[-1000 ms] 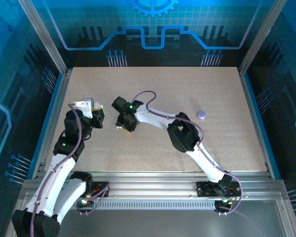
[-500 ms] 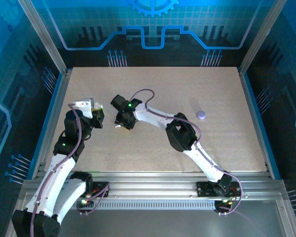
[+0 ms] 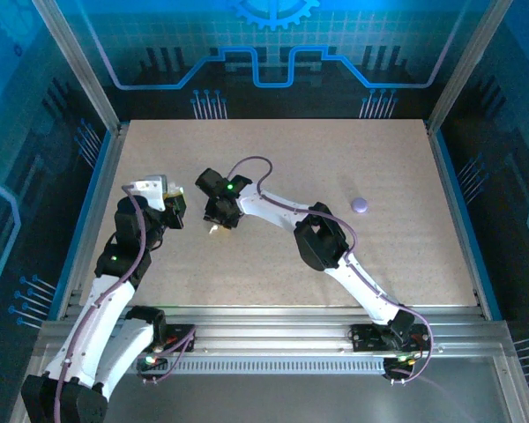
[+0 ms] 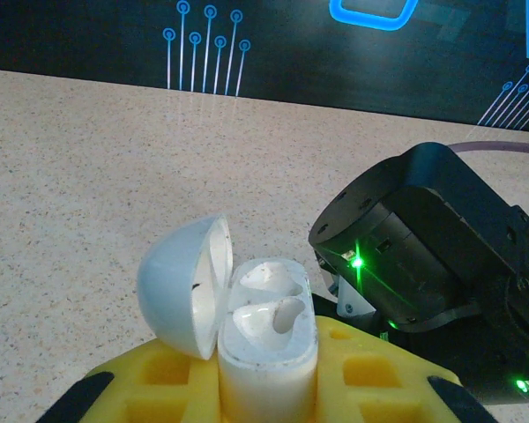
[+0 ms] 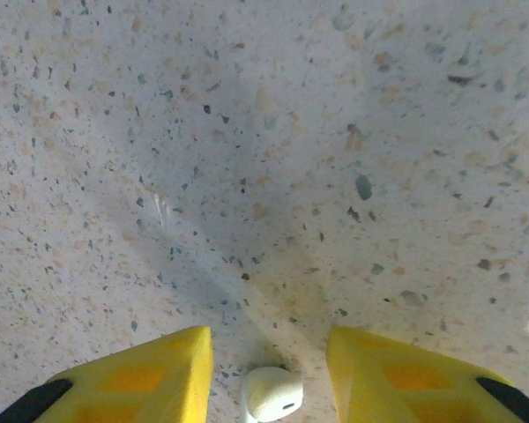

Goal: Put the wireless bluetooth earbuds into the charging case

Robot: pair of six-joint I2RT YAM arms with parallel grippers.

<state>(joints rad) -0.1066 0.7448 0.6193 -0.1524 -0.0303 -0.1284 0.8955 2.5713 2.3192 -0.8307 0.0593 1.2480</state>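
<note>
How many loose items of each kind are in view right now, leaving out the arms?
charging case, lid open: 1
earbud, lying loose: 1
lilac round puck: 1
Total: 3
I cannot tell whether another earbud already sits inside the case.

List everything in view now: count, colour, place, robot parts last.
charging case: one, white, lid open, between the fingers of the left gripper
earbud: one, white, on the table, between the fingers of the right gripper
puck: one, lilac, on the table's right side
table: one, speckled beige
left gripper: one, yellow fingers, shut on the charging case
right gripper: one, yellow fingers, open, over the earbud
arms: two, white and black, reaching from the near edge
</note>
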